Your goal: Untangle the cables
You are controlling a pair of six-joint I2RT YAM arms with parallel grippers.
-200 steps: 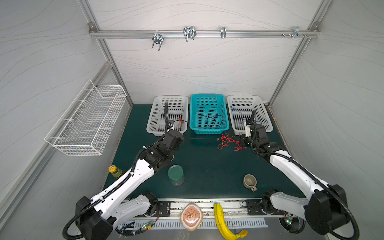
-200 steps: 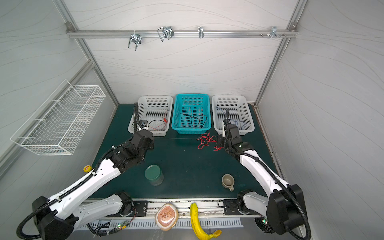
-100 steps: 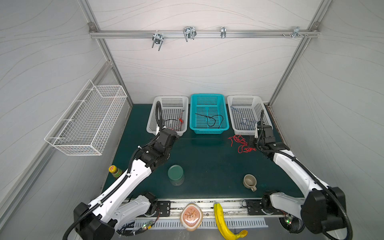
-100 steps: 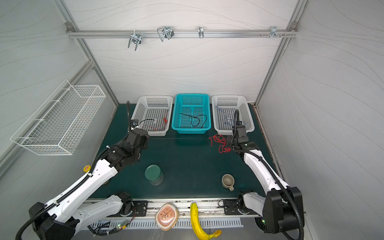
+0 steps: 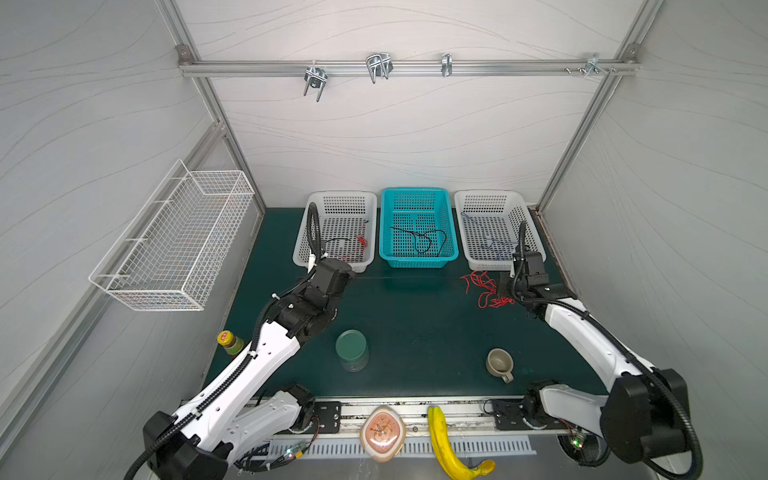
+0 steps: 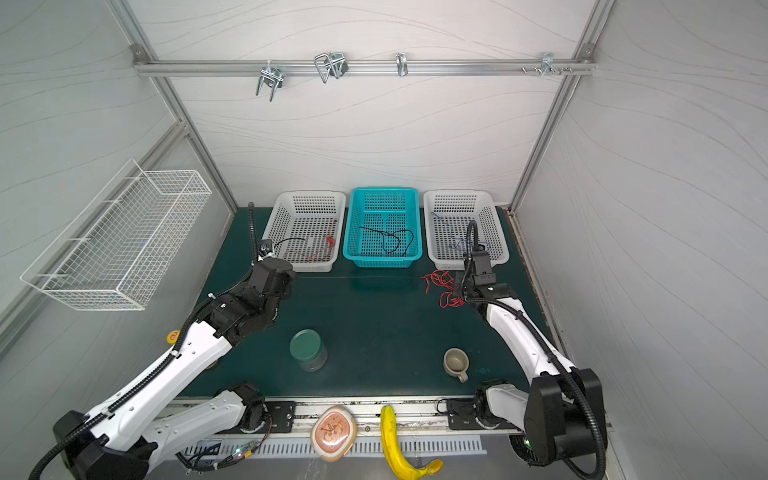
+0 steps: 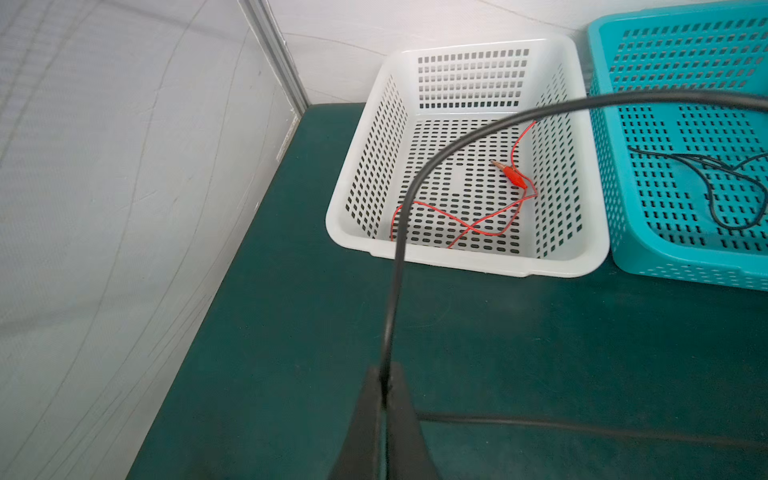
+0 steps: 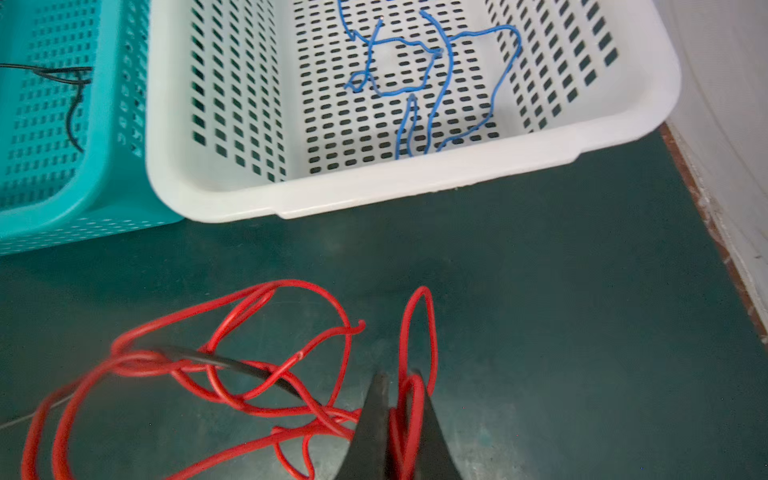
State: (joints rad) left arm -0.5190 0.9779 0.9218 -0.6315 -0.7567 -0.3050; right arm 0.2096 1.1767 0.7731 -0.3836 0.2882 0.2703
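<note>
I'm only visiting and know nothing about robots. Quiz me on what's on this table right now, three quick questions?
1. Which colour of cable does the left hand pinch? A) black B) blue C) red
2. True or false: the blue cable lies in the teal basket.
3. Fill in: the right hand is shut on a tangled ___ cable.
Key: 1 A, the black cable. 2 False: it lies in the white basket beside the teal basket. 3 red, the red cable.
</note>
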